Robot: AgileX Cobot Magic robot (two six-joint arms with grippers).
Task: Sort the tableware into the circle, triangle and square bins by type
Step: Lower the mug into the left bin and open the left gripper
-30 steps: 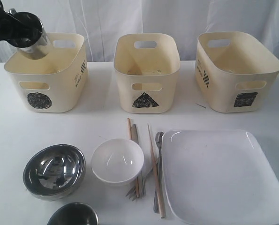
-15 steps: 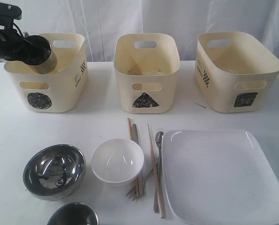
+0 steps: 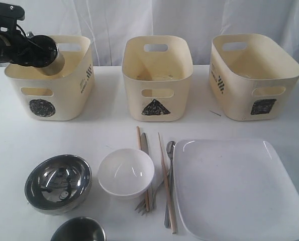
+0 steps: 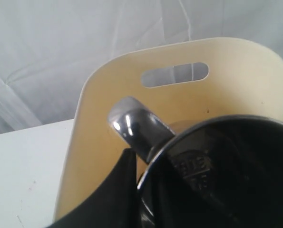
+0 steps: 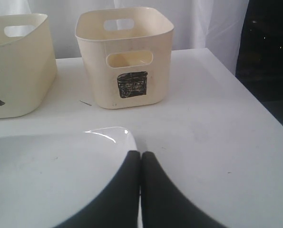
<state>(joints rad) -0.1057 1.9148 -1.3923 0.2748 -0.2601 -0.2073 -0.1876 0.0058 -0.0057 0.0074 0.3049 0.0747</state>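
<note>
My left gripper (image 3: 41, 54) is shut on a shiny steel mug (image 3: 52, 63), held tilted just above the near-left rim of the circle bin (image 3: 48, 95). In the left wrist view the mug's dark mouth (image 4: 217, 166) and its handle (image 4: 136, 126) hang over the bin's inside (image 4: 98, 118). A steel bowl (image 3: 58, 183), a white round bowl (image 3: 125, 172), chopsticks (image 3: 167, 181), a knife (image 3: 144, 143), a spoon (image 3: 170, 150) and the square plate (image 3: 239, 186) lie at the front. My right gripper (image 5: 140, 156) is shut and empty, held high by the plate's right edge.
The triangle bin (image 3: 157, 95) and the square bin (image 3: 255, 85) stand in a row with the circle bin at the back of the white table. Another steel vessel (image 3: 79, 231) shows at the bottom edge. A white curtain hangs behind. The table's right edge is near the square bin (image 5: 127, 61).
My left gripper has swung the mug down and a little to the right, from above the circle bin's back-left corner to its rim. Nothing else has moved.
</note>
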